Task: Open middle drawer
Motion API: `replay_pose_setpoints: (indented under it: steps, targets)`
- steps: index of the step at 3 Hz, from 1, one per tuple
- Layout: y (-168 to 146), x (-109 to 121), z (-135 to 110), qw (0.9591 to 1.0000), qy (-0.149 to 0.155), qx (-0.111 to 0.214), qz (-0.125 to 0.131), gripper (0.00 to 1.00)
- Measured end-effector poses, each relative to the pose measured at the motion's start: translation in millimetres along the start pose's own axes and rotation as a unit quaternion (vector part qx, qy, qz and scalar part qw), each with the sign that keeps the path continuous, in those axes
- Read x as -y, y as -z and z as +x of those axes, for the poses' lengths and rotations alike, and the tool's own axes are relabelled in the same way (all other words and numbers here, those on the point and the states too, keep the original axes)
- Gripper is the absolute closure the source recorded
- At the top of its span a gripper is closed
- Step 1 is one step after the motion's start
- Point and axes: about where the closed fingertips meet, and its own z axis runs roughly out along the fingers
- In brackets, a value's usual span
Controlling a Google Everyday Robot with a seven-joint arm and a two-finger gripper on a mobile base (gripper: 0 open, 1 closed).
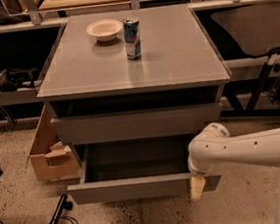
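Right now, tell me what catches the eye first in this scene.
The middle drawer stands pulled out, low at the front of the cabinet, with its dark inside showing. The gripper on the white arm sits at the right end of that drawer's front panel. On the cabinet top, a blue can stands beside a pale bowl.

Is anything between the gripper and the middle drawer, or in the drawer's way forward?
Nothing visible. The gripper is at the right front of the middle drawer; the floor ahead looks bare; the cardboard box stands off to the left.
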Motion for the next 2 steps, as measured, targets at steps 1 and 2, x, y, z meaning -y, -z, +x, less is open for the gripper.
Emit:
replay_pose_setpoints:
  steps: [1, 2]
  targets:
    - [0, 0, 0, 1.0000, 0.000, 0.000, 0.000, 0.00]
    - [-7, -37, 17, 0.9995, 0.002, 0.008, -0.029, 0.00]
